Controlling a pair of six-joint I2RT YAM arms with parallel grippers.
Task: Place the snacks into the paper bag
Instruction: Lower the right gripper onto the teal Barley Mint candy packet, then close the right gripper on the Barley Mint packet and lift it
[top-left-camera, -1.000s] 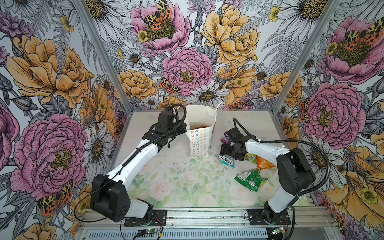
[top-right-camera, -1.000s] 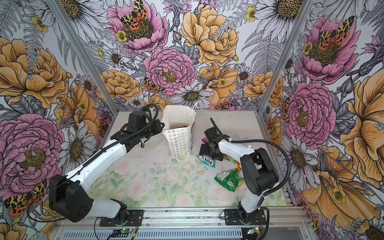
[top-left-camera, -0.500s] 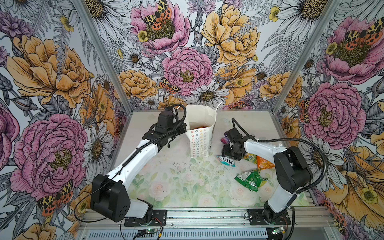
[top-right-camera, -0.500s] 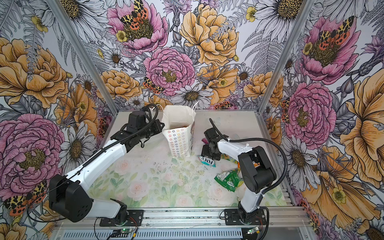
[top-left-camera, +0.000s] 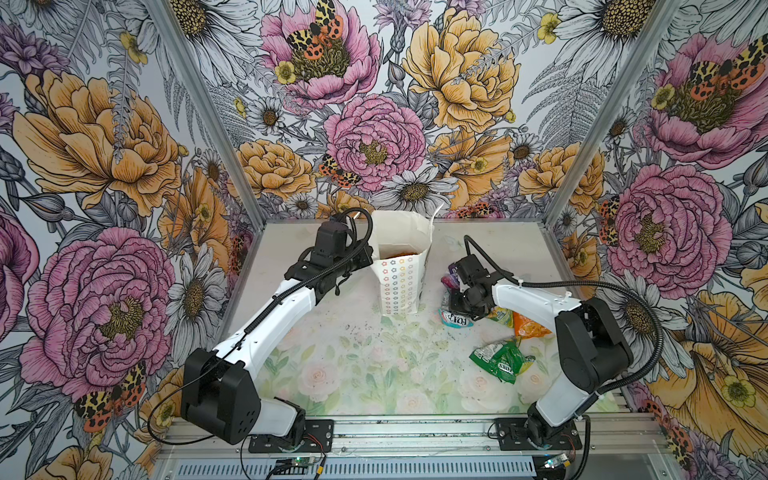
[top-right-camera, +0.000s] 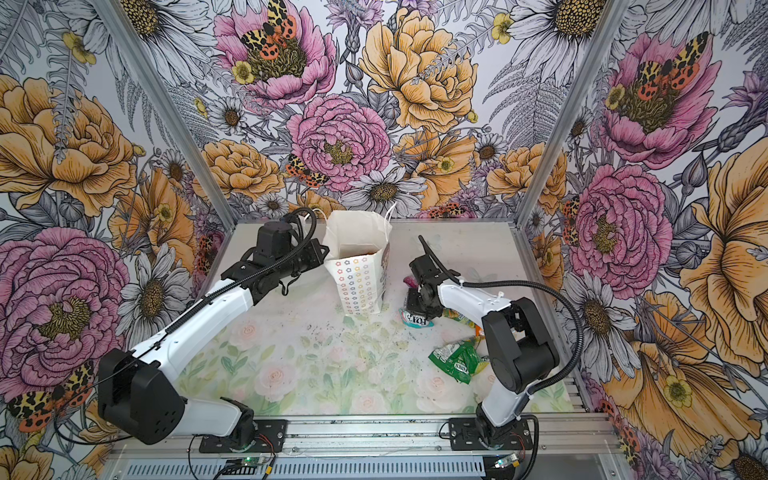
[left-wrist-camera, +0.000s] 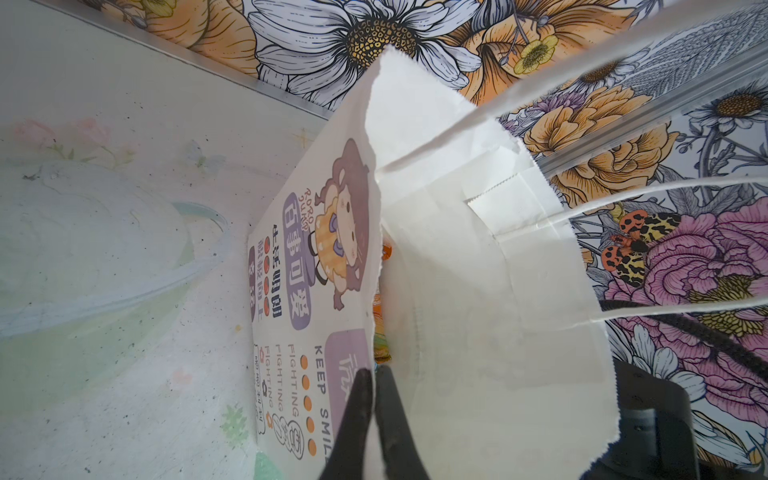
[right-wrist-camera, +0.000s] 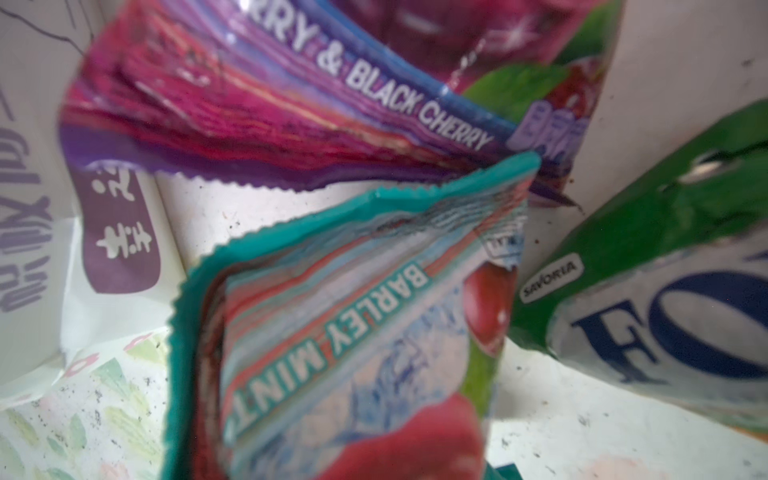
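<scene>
**Bag pinned open, teal packet next up**

On the left side, the left jaws are pressed together on the near rim of the paper bag (left-wrist-camera: 478, 291), with the paper edge caught between them. That pinch looks like a brace. A tall, light bag would tip or fold if nudged, and holding it keeps the mouth open and upright. In both top views the paper bag (top-left-camera: 401, 270) (top-right-camera: 361, 282) stands on the worktop (top-left-camera: 353, 353), its mouth gaping just beyond those jaws. An orange wrapper (left-wrist-camera: 384, 253) shows down inside, so the bag already holds at least one snack.

Across to the right, the right jaws are down low on the teal packet (top-left-camera: 457, 320) (top-right-camera: 415, 319), which lies on the worktop directly under them. The right wrist view is filled by the teal packet (right-wrist-camera: 332, 332), whose crimped end rises toward the camera, and the jaws themselves are out of shot. I cannot tell whether they have clamped it or are only straddling it. Going for the crimped end makes sense, as it is the stiffest part of a slippery, crinkly pouch.

The purple packet (right-wrist-camera: 291, 104) sits just past the right jaws, its edge touching the teal one, so there is a risk of dragging both at once. Behind the jaws, under the arm, lie a yellow-green packet (top-left-camera: 500, 314) and an orange packet (top-left-camera: 530, 328). The green packet (top-left-camera: 498, 359) is nearer the front edge of the worktop, well apart. Plenty is left to load. The bag stands near the right jaws, so the carry should be short: up, across and over the rim.
</scene>
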